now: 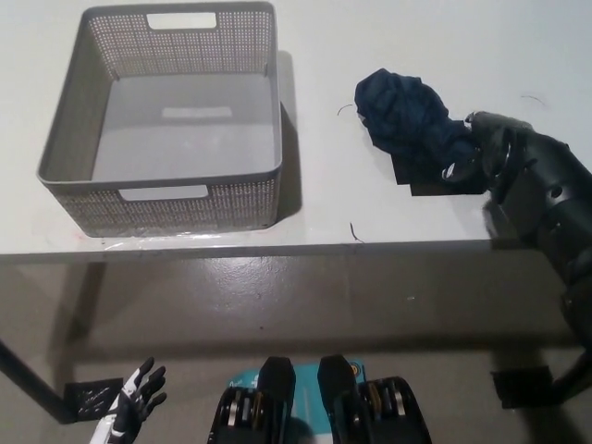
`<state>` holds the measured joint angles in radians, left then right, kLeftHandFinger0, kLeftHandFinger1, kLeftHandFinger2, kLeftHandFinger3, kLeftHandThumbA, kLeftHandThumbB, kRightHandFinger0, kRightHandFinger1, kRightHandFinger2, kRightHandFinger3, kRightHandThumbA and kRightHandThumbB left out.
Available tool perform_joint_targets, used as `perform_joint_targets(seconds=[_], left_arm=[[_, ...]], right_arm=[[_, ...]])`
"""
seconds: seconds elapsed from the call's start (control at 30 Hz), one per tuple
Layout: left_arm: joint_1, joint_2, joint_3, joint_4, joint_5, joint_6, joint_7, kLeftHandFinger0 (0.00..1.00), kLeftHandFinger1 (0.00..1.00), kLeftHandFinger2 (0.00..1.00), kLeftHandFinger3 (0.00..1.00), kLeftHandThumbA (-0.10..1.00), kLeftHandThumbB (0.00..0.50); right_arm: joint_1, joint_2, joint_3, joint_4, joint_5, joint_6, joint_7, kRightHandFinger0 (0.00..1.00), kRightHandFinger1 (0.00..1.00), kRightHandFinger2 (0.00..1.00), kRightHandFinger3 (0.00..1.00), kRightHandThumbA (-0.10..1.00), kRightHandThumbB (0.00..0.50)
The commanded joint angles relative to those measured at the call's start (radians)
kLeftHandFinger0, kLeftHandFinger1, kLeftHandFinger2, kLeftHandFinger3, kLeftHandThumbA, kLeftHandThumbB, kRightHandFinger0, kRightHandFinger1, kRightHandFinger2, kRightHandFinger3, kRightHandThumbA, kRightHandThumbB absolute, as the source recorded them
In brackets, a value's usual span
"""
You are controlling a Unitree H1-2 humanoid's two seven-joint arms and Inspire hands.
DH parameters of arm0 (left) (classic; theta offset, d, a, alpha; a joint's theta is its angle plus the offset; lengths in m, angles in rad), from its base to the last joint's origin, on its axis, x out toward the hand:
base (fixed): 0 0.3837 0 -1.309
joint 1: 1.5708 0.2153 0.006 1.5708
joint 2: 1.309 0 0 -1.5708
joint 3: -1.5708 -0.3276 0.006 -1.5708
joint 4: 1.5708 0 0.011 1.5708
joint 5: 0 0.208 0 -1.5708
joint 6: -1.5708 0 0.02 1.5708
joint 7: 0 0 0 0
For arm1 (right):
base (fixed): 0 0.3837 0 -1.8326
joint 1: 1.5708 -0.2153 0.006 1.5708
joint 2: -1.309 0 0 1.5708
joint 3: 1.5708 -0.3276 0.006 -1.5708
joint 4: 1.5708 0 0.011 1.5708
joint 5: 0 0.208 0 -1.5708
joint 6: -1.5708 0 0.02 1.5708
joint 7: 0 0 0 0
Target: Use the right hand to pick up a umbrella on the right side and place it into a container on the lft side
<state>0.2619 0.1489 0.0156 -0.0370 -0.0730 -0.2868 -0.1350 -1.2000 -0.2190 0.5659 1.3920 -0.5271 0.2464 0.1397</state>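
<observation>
- Left hand (136, 400): white, low at the bottom left of the view, in front of the table. Fingers spread, holding nothing. It touches no object.
- Container (61, 141): one grey perforated basket on the left part of the white table (319, 199). Rectangular, with a cut-out handle slot in the near wall and one in the far wall. Nothing lies inside it.
- Umbrella (407, 116): one, dark navy, folded and crumpled, lying on the table's right part, well apart from the basket. Long axis runs diagonally, from the bunched cloth at the far left end to the darker end at the near right, which points toward the right hand.
- Right hand (472, 159): black, at the umbrella's near-right end, touching or overlapping it. The dark hand against the dark cloth hides the fingers, so I cannot tell whether they are closed on the umbrella or only resting on it.
- Right arm: comes in from the right edge, angled up and left across the table's near-right corner.
</observation>
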Motion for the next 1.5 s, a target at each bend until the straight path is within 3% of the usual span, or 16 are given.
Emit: perform_joint_targets(seconds=[0.0, 0.07, 0.1, 0.13, 0.17, 0.2, 0.23, 0.33, 0.47, 0.73, 1.0, 1.07, 1.1, 1.27, 1.33, 1.47], left_arm=[[0.009, 0.015, -0.002, -0.02, 0.001, -0.051, -0.014, 1.0, 1.0, 1.0, 1.0, 1.0, 0.054], [0.003, 0.017, -0.002, -0.012, -0.005, -0.058, -0.018, 1.0, 1.0, 1.0, 1.0, 1.0, 0.052], [-0.001, 0.017, -0.001, -0.011, -0.007, -0.06, -0.017, 1.0, 1.0, 1.0, 1.0, 1.0, 0.051], [-0.005, 0.018, 0.0, -0.012, -0.012, -0.056, -0.019, 1.0, 1.0, 1.0, 1.0, 1.0, 0.059], [-0.005, 0.02, 0.0, -0.017, -0.015, -0.048, -0.02, 1.0, 1.0, 1.0, 1.0, 1.0, 0.06], [-0.007, 0.02, 0.0, -0.019, -0.017, -0.045, -0.021, 1.0, 1.0, 1.0, 1.0, 1.0, 0.062], [-0.008, 0.02, -0.001, -0.02, -0.016, -0.045, -0.021, 1.0, 1.0, 1.0, 1.0, 1.0, 0.064], [0.002, 0.026, 0.001, -0.031, -0.016, -0.034, -0.022, 1.0, 1.0, 1.0, 1.0, 1.0, 0.059], [-0.012, 0.03, 0.001, -0.03, -0.008, -0.026, -0.021, 1.0, 1.0, 1.0, 1.0, 1.0, 0.05], [-0.011, 0.027, 0.01, -0.021, -0.022, -0.034, -0.014, 1.0, 1.0, 1.0, 1.0, 1.0, 0.033], [0.017, 0.022, 0.006, -0.014, -0.015, -0.041, -0.011, 1.0, 1.0, 1.0, 1.0, 1.0, 0.049], [0.015, 0.022, 0.004, -0.018, -0.012, -0.038, -0.01, 1.0, 1.0, 1.0, 1.0, 1.0, 0.051], [0.01, 0.022, 0.004, -0.016, -0.013, -0.04, -0.011, 1.0, 1.0, 1.0, 1.0, 1.0, 0.052], [0.016, 0.014, -0.001, -0.018, 0.006, -0.048, -0.004, 1.0, 1.0, 1.0, 1.0, 1.0, 0.064], [0.017, 0.015, -0.002, -0.018, 0.006, -0.054, -0.006, 1.0, 1.0, 1.0, 1.0, 1.0, 0.057], [0.02, 0.024, 0.0, -0.019, 0.007, -0.051, -0.01, 1.0, 1.0, 1.0, 1.0, 1.0, 0.036]], right_arm=[[0.041, 0.009, -0.022, 0.014, 0.017, -0.036, 0.007, 1.0, 1.0, 1.0, 1.0, 0.74, 0.451], [0.068, 0.015, -0.03, 0.018, 0.016, -0.066, -0.044, 0.95, 1.0, 1.0, 1.0, 0.51, 0.377], [0.08, 0.017, -0.03, 0.016, 0.01, -0.086, -0.092, 0.67, 0.79, 0.91, 1.0, 0.25, 0.23], [0.099, 0.021, -0.031, 0.014, 0.002, -0.114, -0.174, 0.27, 0.36, 0.48, 0.87, -0.02, 0.217], [0.107, 0.024, -0.033, 0.013, -0.001, -0.125, -0.218, 0.11, 0.24, 0.39, 0.81, -0.08, 0.226], [0.121, 0.026, -0.047, 0.009, 0.008, -0.161, -0.293, 0.0, 0.01, 0.15, 0.43, -0.1, 0.207], [0.127, 0.028, -0.065, 0.007, 0.022, -0.184, -0.331, 0.0, 0.03, 0.2, 0.36, -0.1, 0.171], [0.13, 0.032, -0.098, -0.002, 0.043, -0.233, -0.388, 0.0, 0.28, 0.69, 0.72, -0.1, 0.164], [0.108, 0.025, -0.13, -0.01, 0.044, -0.287, -0.455, 0.0, 0.4, 0.85, 0.86, -0.1, 0.169], [-0.011, 0.05, -0.244, -0.048, 0.105, -0.373, -0.443, 0.06, 0.53, 0.93, 0.91, -0.1, 0.152], [-0.159, 0.128, -0.292, -0.146, 0.13, -0.391, -0.402, 0.0, 0.41, 0.8, 0.89, -0.1, 0.165], [-0.196, 0.156, -0.292, -0.177, 0.13, -0.389, -0.397, 0.0, 0.33, 0.75, 0.73, -0.1, 0.157], [-0.212, 0.166, -0.289, -0.188, 0.128, -0.388, -0.393, 0.09, 0.46, 0.85, 0.72, -0.1, 0.149], [-0.253, 0.24, -0.269, -0.314, 0.106, -0.342, -0.361, 0.0, 0.0, 0.22, 0.61, -0.1, 0.152], [-0.258, 0.262, -0.278, -0.357, 0.118, -0.329, -0.345, 0.0, 0.07, 0.58, 0.77, -0.1, 0.14], [-0.29, 0.316, -0.274, -0.436, 0.119, -0.324, -0.313, 0.0, 0.2, 0.68, 0.82, -0.1, 0.15]])
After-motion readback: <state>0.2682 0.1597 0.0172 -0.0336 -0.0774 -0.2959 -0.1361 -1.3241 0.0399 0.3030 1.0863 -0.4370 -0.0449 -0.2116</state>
